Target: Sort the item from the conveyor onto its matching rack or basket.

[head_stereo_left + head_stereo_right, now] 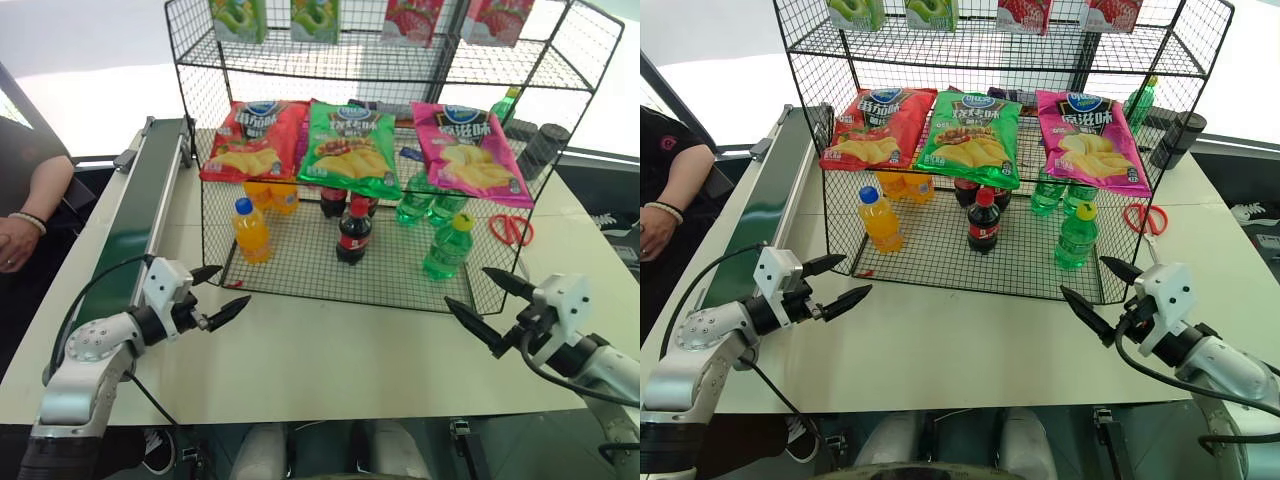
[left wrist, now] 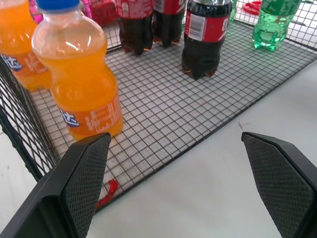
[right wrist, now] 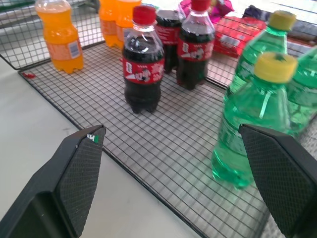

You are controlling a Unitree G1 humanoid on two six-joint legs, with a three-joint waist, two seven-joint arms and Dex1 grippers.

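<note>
White table carries black rack, conveyor along its left edge — belt looks bare where visible, far end hard to judge. Green bottle stands upright on rack's bottom tier, right front, beside other green bottles. Left hand open, holds nothing, near rack's left front corner. Right hand open, holds nothing, just off right front corner. Judgement: placement looks done — draw both hands straight back, clear of wire.
</note>
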